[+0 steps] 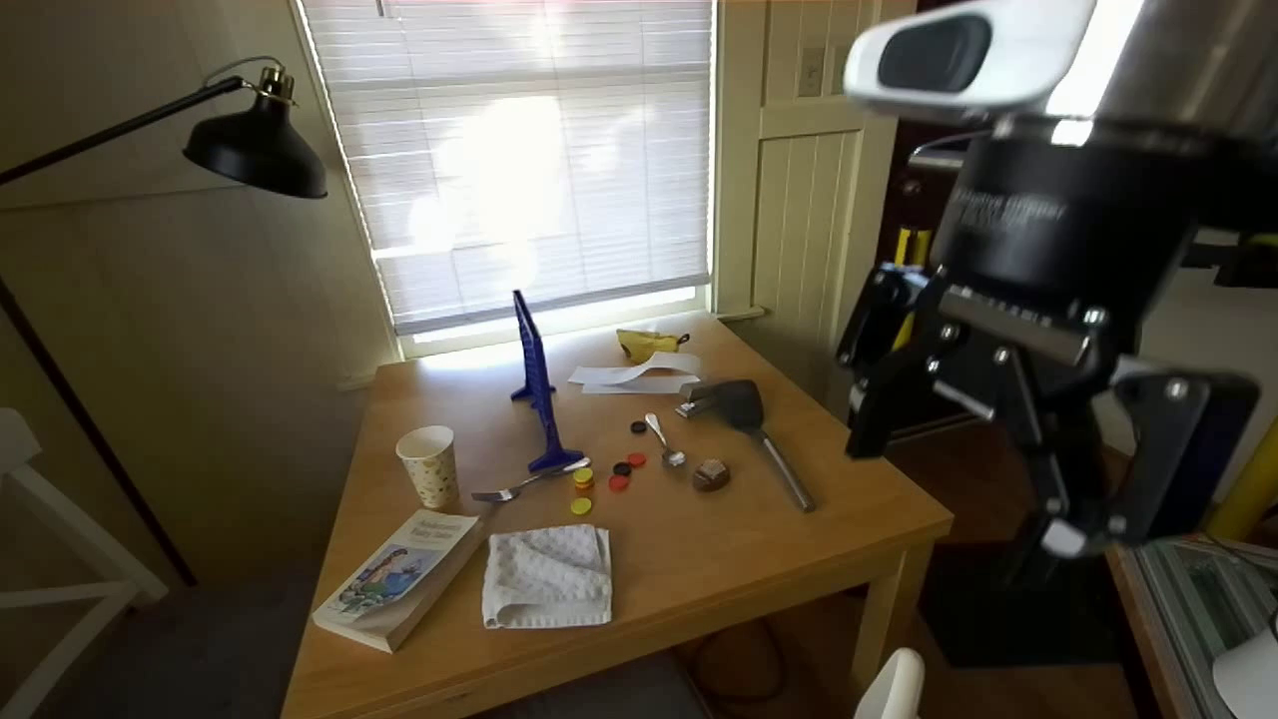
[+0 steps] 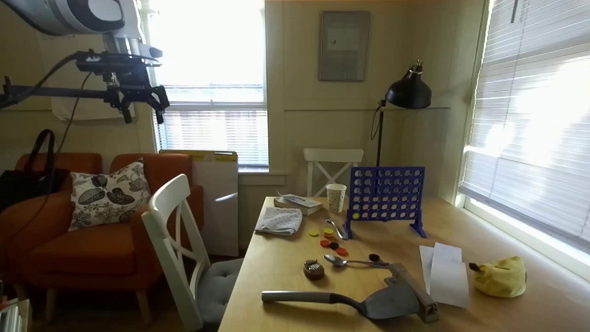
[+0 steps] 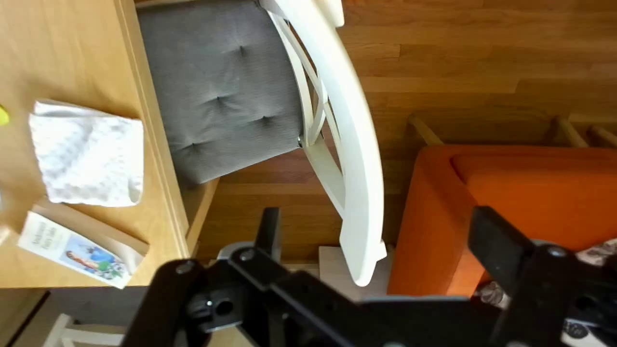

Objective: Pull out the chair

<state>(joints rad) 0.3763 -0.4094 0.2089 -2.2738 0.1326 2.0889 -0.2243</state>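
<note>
One white chair [image 3: 361, 144] stands at the bench [image 1: 739, 539], its grey cushion [image 3: 226, 91] partly hidden by the bench's edge. The gripper [image 2: 144, 119], higher than the bench, has its jaws spread. On the bench: one spatula [image 2: 322, 297], one spoon [image 2: 336, 260], one paper cup [image 2: 336, 198], two black discs [image 2: 374, 257], and one Connect Four rack [image 2: 382, 194] containing one yellow disc [image 2: 356, 216]. A second chair [image 2: 333, 155] stands off the bench's end.

The black claw [image 2: 144, 120] has silver screws [image 1: 1094, 317]. Above it: black collar [image 1: 1058, 225] with blurred lettering [image 1: 1008, 210], shiny metal sleeve [image 1: 1193, 65], white casing [image 1: 1038, 35] with dark rounded patch [image 1: 936, 53]; off to one side, a black cable [image 2: 54, 68].
</note>
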